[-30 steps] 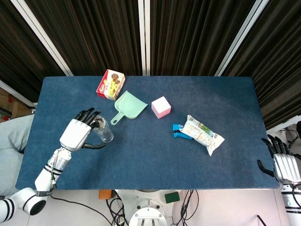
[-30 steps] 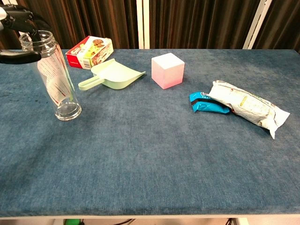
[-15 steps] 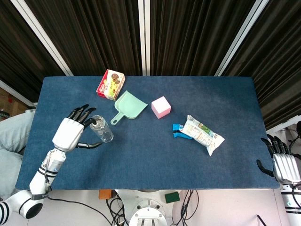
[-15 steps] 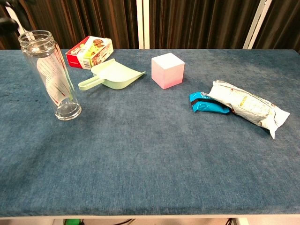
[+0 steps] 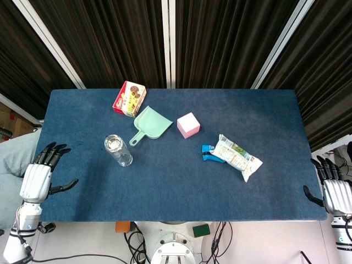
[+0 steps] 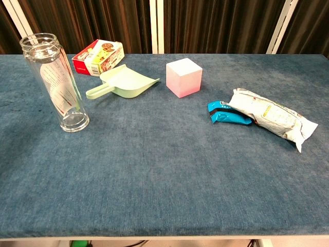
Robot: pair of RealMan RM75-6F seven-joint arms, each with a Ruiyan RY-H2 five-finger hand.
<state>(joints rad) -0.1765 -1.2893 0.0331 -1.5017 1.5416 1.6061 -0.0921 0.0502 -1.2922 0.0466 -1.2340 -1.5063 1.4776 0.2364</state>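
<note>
Glass jar [image 6: 55,82] stands upright on our bench [image 5: 165,187], near the green scoop [image 5: 148,124]. Our left hand [image 5: 37,179] hovers over the bench's left end, fingers spread, empty; our right hand [image 5: 334,192], off the bench edge, likewise. We judge a careless reach could topple that tall jar.

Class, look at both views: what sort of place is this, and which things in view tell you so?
Probably a robot test bench or lab, not a home. A blue-covered table stands before dark curtains, cables trail below its front edge, and unrelated items, a clear jar, pink cube and green scoop, are spread out.
</note>
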